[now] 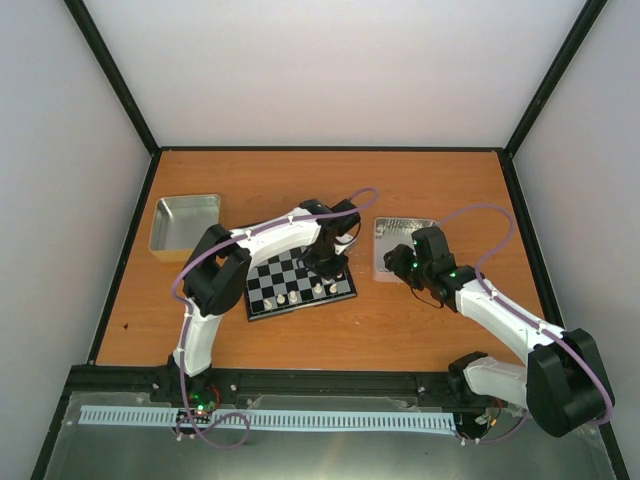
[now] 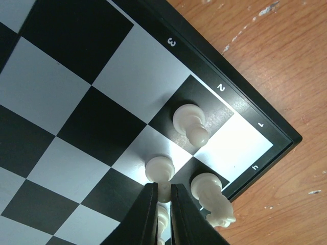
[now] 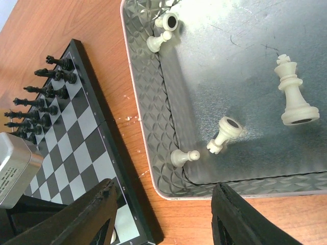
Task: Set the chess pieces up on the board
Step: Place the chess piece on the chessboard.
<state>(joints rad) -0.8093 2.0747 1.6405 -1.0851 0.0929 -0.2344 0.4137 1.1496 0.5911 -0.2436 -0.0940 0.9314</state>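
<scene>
- Orange-brown wood table [image 1: 385, 335] has loads of bare room; black-and-silver checked chessboard [image 1: 275, 278] mid-table, square silver metal tray [image 1: 395, 230] at its 3 o'clock.
- left gripper [image 2: 163, 188] pinched on a cream pawn [image 2: 159, 168] near the board corner, base visible; three more cream-white chess pieces [image 2: 189, 125] beside it.
- right gripper [image 3: 164, 190] gaping, empty, over the tray corner; five more lie inside.

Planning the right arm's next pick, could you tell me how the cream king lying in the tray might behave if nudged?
The king lies on its side on the smooth tray floor, so it would probably roll or slide. Its narrow round stem may slip between the fingers. Being small, it is likely light.
</scene>
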